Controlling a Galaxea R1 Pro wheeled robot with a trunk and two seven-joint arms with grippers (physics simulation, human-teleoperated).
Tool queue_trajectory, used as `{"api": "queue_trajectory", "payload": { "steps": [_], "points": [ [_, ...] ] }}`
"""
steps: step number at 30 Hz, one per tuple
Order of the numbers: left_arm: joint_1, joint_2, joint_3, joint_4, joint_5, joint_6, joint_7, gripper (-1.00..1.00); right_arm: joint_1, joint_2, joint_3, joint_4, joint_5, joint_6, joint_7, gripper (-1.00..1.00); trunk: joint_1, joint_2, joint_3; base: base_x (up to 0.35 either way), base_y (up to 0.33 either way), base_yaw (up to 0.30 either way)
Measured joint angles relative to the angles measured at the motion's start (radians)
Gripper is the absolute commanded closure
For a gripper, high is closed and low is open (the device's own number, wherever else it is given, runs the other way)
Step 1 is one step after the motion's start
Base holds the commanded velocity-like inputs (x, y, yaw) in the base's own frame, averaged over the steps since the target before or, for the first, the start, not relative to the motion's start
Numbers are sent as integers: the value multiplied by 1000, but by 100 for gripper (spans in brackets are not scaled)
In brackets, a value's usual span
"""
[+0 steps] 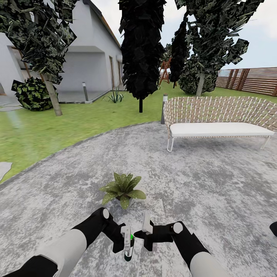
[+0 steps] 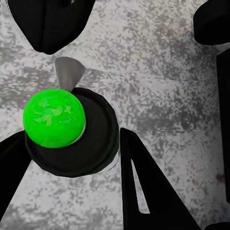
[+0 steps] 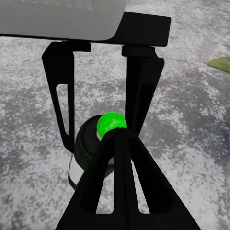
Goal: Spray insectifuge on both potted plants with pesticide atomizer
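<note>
Evidently green-capped atomizer in left gripper.

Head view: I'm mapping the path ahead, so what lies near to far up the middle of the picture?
Pesticide atomizer between the left tool's fingers → potted plant → grey patio → lawn → dark tree.
</note>
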Motion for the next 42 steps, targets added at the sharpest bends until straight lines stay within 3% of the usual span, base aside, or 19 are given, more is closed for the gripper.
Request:
{"api": "queue_trajectory", "payload": {
  "steps": [10,14,17,30,32,42],
  "points": [
    [0,0,0,-1,0,0,-8,100,0,-1,0,2,1,0,0,100,0,0,0,0,0,0],
    [0,1,-1,-1,55,-21,-11,100,0,-1,0,3,1,-1,-1,100,0,0,0,0,0,0],
    [0,2,-2,0,71,-39,-11,100,0,-1,0,3,2,-1,-1,100,0,0,0,0,0,0],
    [0,10,-4,12,69,-43,-2,100,0,-1,0,3,2,-1,-1,100,0,0,0,0,0,0],
    [0,21,-4,15,66,-43,-1,100,0,-2,0,3,2,-1,-1,100,0,0,0,0,0,0],
    [1,139,-10,20,63,-43,1,100,0,-2,0,5,2,-1,-1,100,0,0,0,0,0,0]
  ]
}}
